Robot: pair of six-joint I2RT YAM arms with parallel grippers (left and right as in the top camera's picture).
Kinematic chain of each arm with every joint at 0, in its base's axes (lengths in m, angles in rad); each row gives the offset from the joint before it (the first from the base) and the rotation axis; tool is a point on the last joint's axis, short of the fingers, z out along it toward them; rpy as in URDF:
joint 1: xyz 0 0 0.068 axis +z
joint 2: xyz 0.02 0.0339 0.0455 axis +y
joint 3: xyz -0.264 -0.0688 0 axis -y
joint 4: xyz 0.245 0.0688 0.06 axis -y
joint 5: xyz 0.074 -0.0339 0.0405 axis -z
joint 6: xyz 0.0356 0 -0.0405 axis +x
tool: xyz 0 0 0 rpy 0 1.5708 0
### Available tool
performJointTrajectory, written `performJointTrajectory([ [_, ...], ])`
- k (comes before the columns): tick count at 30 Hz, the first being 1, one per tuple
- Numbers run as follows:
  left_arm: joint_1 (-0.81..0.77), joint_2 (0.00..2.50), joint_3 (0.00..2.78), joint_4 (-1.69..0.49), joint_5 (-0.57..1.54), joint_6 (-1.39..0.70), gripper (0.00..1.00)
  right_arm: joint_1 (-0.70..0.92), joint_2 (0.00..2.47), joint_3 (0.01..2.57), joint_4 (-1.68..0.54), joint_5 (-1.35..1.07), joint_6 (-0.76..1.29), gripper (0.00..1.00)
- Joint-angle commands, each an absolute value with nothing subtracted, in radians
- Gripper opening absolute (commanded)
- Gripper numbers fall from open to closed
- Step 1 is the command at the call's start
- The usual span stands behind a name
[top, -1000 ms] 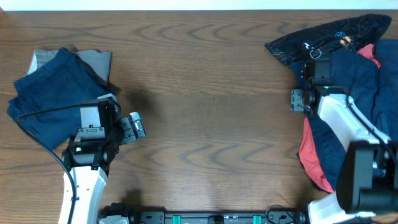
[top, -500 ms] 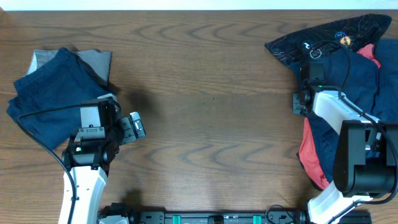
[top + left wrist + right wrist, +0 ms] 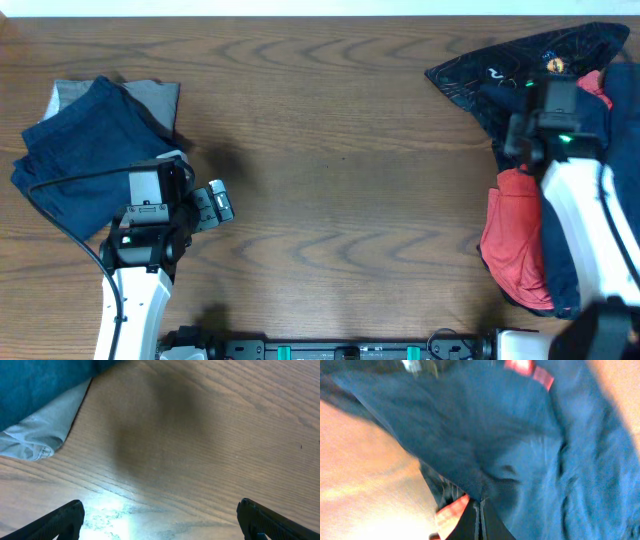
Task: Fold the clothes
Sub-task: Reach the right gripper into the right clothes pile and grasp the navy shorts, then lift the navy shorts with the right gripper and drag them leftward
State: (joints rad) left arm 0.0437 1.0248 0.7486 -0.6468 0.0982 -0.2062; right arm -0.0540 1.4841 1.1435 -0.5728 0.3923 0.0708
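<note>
An unfolded pile of clothes lies at the table's right edge: a dark patterned garment (image 3: 500, 65), a navy garment (image 3: 612, 130) and a red garment (image 3: 515, 240). My right gripper (image 3: 522, 128) is over this pile, shut, and pinches a fold of the navy garment (image 3: 520, 445) at its tip (image 3: 481, 510); a red garment edge (image 3: 451, 510) shows beside it. On the left lies a folded blue garment (image 3: 75, 160) on a grey one (image 3: 150, 98). My left gripper (image 3: 215, 203) hovers open over bare wood (image 3: 160, 506), just right of that stack.
The wooden table (image 3: 340, 180) stretches between the two piles. A corner of the grey cloth (image 3: 45, 430) and the blue garment (image 3: 40, 380) show at the top left of the left wrist view. The left arm's black cable (image 3: 60, 215) loops over the folded stack.
My right gripper has shut on the navy garment and moved up and to the right with it, uncovering more of the red garment. The left arm has not moved.
</note>
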Motion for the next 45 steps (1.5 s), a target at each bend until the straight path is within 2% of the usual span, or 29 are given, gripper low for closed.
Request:
performJointTrajectory([
  [1,0.04,1.026,0.772,-0.64,0.097,-0.208,0.98,-0.059,1.38,1.203,-0.569,0.203,-0.06,0.01],
  [4,0.04,1.026,0.772,-0.629,0.098,-0.208,0.98,-0.058,1.293,1.241,-0.58,0.115,-0.067,0.01],
  [9,0.039,1.026,0.772,-0.62,0.098,-0.208,0.98,-0.035,1.172,1.267,-0.58,-0.211,-0.043,0.01],
  [14,0.04,1.026,0.772,-0.604,0.098,-0.208,0.98,0.029,1.142,1.266,-0.567,-0.359,0.017,0.01],
  [22,0.039,1.026,0.772,-0.507,0.098,-0.208,0.98,0.219,1.276,1.264,-0.456,-0.375,0.143,0.01],
  [28,0.039,1.027,0.772,-0.428,0.099,-0.237,0.98,0.379,1.445,1.264,-0.131,-0.369,0.235,0.01],
  [31,0.039,1.027,0.771,-0.429,0.1,-0.247,0.98,0.427,1.524,1.264,0.047,-0.276,0.284,0.1],
  [35,0.039,1.027,0.771,-0.436,0.155,-0.246,0.98,0.445,1.591,1.264,-0.008,-0.138,0.325,0.27],
  [38,0.039,1.028,0.769,-0.451,0.207,-0.247,0.98,0.44,1.623,1.264,-0.221,-0.056,0.31,0.36],
  [45,-0.021,1.062,0.766,-0.492,0.341,-0.25,0.98,0.376,1.625,1.264,-0.682,0.37,0.326,0.63],
])
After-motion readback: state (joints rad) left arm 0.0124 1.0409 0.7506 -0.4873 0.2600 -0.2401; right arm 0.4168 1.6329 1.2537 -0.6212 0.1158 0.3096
